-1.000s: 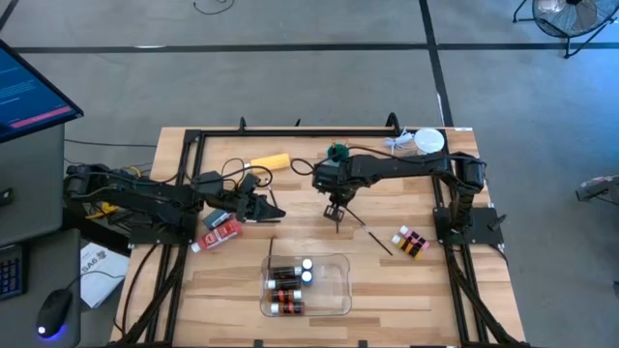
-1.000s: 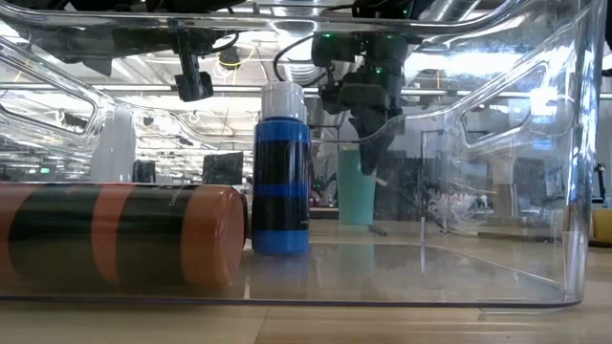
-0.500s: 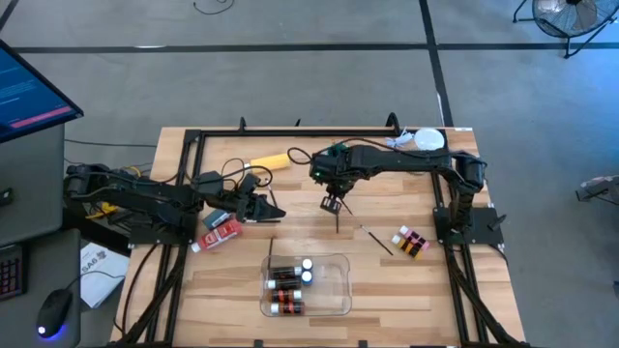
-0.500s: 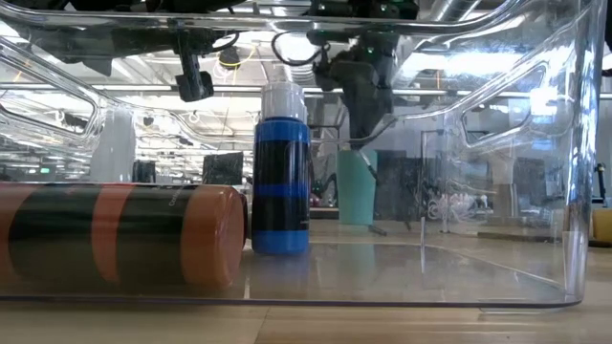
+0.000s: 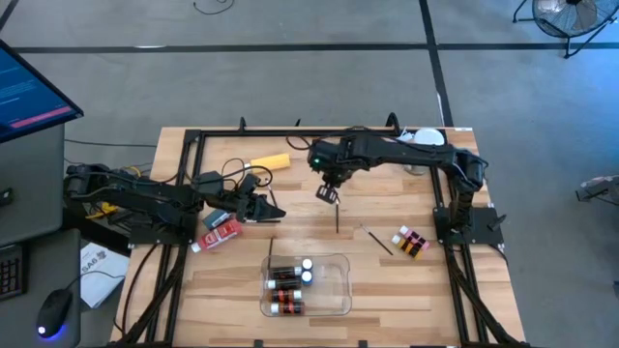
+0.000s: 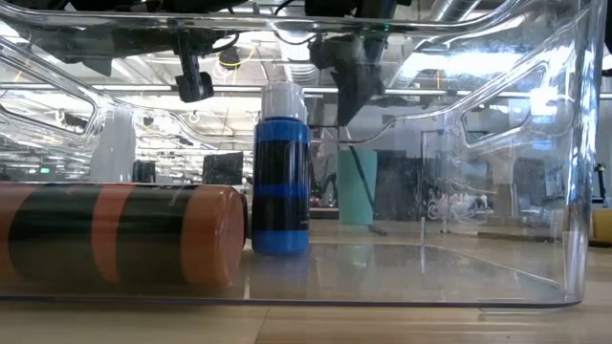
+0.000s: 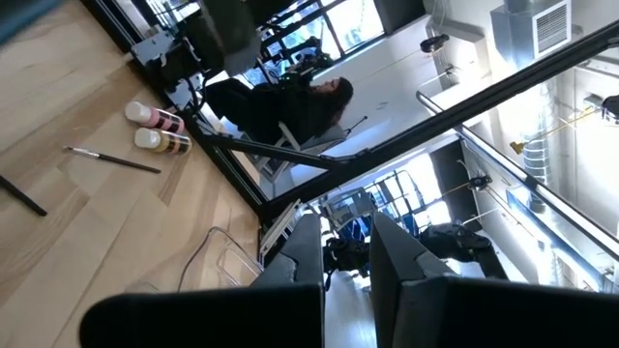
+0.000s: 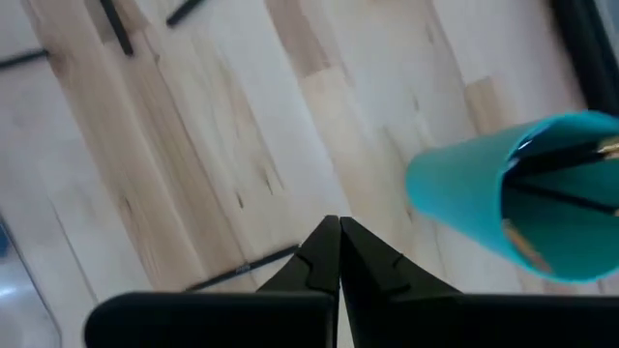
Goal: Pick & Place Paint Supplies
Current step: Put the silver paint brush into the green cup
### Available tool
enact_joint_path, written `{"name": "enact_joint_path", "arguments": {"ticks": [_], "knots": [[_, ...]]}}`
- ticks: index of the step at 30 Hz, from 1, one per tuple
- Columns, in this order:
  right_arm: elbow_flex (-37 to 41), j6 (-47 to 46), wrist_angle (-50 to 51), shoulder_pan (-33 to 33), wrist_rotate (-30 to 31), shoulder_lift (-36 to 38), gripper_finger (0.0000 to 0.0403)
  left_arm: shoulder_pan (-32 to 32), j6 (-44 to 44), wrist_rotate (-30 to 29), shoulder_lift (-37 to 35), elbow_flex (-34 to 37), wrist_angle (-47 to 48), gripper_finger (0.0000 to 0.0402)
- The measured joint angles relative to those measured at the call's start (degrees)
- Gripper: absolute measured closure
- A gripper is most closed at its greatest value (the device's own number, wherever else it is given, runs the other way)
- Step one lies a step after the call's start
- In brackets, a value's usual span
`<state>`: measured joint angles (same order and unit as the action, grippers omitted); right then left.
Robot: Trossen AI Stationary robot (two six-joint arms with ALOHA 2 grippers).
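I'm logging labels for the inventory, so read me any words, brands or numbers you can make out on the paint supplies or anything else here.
None can be read.
Red paint tube: white markings, too small.
Computer screen: lines of text, blurred.
Paper beside the table: print too small.
Blue bottle and bottles in the clear tray: dark bands only.

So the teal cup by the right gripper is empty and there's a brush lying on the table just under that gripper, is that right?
Not quite. The teal cup is not empty: the right wrist view shows thin brush handles standing inside it. The rest holds: a brush lies on the wooden table just past the right gripper, whose fingers are shut.
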<state>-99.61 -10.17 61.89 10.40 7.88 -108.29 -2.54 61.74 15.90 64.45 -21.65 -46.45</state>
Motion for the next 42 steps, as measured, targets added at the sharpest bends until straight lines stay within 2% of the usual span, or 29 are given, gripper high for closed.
{"name": "enact_joint_path", "arguments": {"ticks": [22,31,42], "knots": [[-19.5,5.8,3.2,8.7,2.9,0.0,0.0403,0.0,0.0,0.0,0.0,0.0,0.6,0.04],[-20.3,7.4,5.5,12.1,4.2,0.7,0.0403,0.0,-0.4,0.0,0.0,0.0,0.9,0.04],[-19.9,7.7,5.6,13.1,4.2,0.7,0.0403,0.0,-0.4,0.0,0.0,0.0,1.1,0.04]]}}
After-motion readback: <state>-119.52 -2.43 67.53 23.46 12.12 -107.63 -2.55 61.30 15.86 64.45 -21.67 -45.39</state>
